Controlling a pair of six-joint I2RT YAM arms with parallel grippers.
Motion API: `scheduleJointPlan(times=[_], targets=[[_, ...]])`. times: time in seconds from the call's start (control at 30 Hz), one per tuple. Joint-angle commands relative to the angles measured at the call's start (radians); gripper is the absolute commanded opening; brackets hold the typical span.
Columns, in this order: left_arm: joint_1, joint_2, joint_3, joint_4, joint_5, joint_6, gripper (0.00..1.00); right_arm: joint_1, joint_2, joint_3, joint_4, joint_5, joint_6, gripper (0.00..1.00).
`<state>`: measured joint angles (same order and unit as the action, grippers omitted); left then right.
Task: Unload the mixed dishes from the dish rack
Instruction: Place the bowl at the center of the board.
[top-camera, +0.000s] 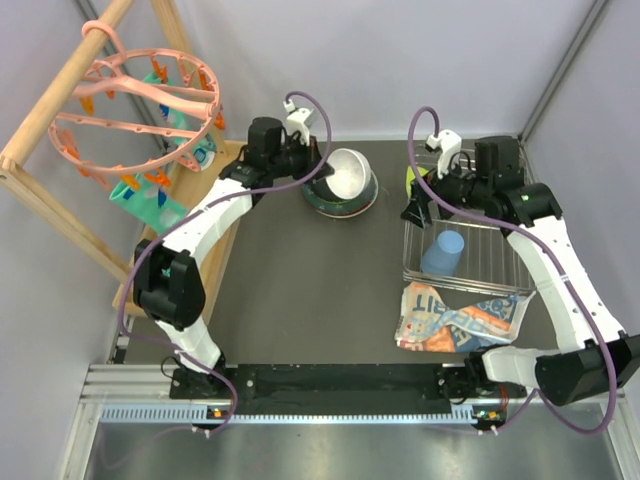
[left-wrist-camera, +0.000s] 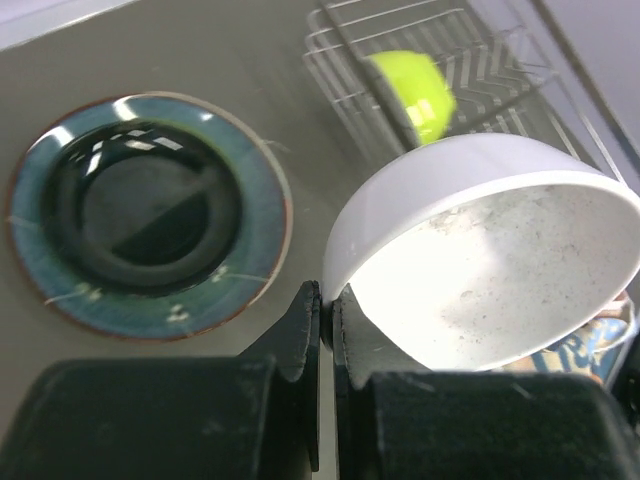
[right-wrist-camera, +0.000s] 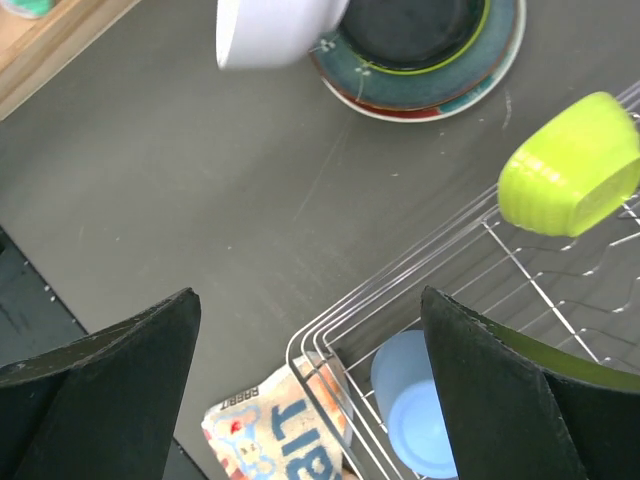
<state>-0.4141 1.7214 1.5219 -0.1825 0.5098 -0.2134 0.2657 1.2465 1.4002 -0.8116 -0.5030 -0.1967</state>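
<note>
White bowl (left-wrist-camera: 500, 270) tilted on edge, rim pinched in left gripper (left-wrist-camera: 327, 300).

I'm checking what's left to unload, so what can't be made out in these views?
- Top view: the white bowl in the left gripper covers most of the plate stack; plate count unclear.
- Top view: the right gripper hides nearly all of the lime-green bowl.
- Left wrist view: dish rack and lime-green bowl are blurred.
- Right wrist view: the right gripper covers part of the light blue cup; the bottom edge cuts the packet.
</note>
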Motion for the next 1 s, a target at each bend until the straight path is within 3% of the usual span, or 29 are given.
scheduleJointPlan(times=[0.0, 0.17, 0.5, 0.97], targets=[[0.046, 0.027, 0.084, -0.055, -0.024, 0.022, 0.0, 0.006, -0.042, -0.009, 0.04, 0.07, 0.01, 0.9], [0.107, 0.07, 0.133, -0.178, -0.048, 0.118, 0.0, 0.006, -0.05, -0.014, 0.04, 0.09, 0.003, 0.91], [0.097, 0.193, 0.303, -0.546, -0.08, 0.382, 0.0, 0.006, -0.041, -0.004, 0.031, 0.164, -0.013, 0.91], [-0.12, 0.411, 0.495, -0.888, -0.189, 0.542, 0.0, 0.006, -0.047, -0.023, 0.026, 0.161, -0.021, 0.92]])
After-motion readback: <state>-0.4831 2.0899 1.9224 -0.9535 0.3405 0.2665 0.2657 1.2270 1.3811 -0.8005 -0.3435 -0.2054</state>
